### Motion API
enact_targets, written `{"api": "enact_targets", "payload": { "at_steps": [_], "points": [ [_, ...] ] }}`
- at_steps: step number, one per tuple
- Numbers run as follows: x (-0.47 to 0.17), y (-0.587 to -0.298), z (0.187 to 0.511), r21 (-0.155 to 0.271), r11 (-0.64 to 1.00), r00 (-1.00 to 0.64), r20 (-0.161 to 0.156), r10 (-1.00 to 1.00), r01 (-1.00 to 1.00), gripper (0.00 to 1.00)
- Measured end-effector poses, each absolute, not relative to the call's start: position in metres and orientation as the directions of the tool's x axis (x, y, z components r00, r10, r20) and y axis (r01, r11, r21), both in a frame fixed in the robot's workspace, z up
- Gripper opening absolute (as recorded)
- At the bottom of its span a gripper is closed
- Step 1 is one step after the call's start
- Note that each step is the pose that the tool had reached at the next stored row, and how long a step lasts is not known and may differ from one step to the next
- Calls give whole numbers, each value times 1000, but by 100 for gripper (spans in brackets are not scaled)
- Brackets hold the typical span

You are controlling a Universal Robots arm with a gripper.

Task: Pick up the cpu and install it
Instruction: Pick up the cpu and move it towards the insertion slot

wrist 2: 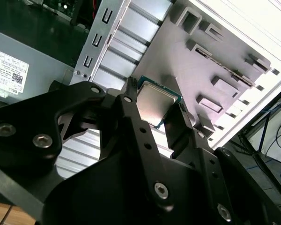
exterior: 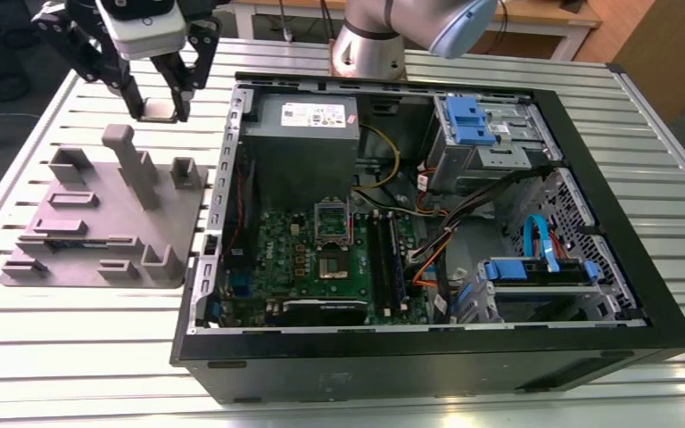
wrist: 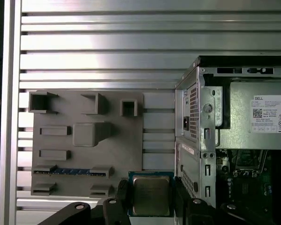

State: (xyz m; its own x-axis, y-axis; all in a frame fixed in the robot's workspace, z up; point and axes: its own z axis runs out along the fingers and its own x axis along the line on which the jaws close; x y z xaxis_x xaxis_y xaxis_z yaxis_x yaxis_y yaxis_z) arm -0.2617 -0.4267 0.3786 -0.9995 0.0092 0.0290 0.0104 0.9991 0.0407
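Item 1, gripper [exterior: 160, 105]: black claw of 2 fingers [wrist 2: 136, 123], pinching the cpu [wrist 2: 155, 105] by 2 opposite edges. The grip appeared chosen to leave the chip's flat metal top and its underside untouched. Item 2, cpu: small square chip with a silver-grey top and a thin blue-green rim, held roughly level in the first wrist view, in the air and clear of every surface. It hung over the end of the grey stand [exterior: 104, 234], just beside the outer wall of the computer case [exterior: 664, 332] and near the power supply [exterior: 307, 120]. It had not yet been brought over the board. Item 3, grey stand: flat moulded plate with raised posts and shallow pockets, lying on the slatted table [exterior: 69, 366]. The pockets seemed shaped to keep separate parts in known positions for pickup. 1 long pocket held a part with a blue edge [wrist: 70, 172]. Item 4, computer case: lying on its side with the panel off, so that the motherboard [exterior: 301, 263] faced upward and could be reached from above. Item 5, socket [exterior: 333, 236]: square seat near the middle of the board, between the power supply and the lower card. Its frame looked lifted, though that could not be told for certain. Status: chip picked up, install not yet done.
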Motion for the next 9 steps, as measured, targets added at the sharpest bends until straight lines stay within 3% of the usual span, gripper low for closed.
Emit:
{"api": "enact_targets", "payload": {
  "at_steps": [9],
  "points": [
    [-251, -430, 378, 41, 999, -1000, 29, 9, 11, 47]
  ]
}}
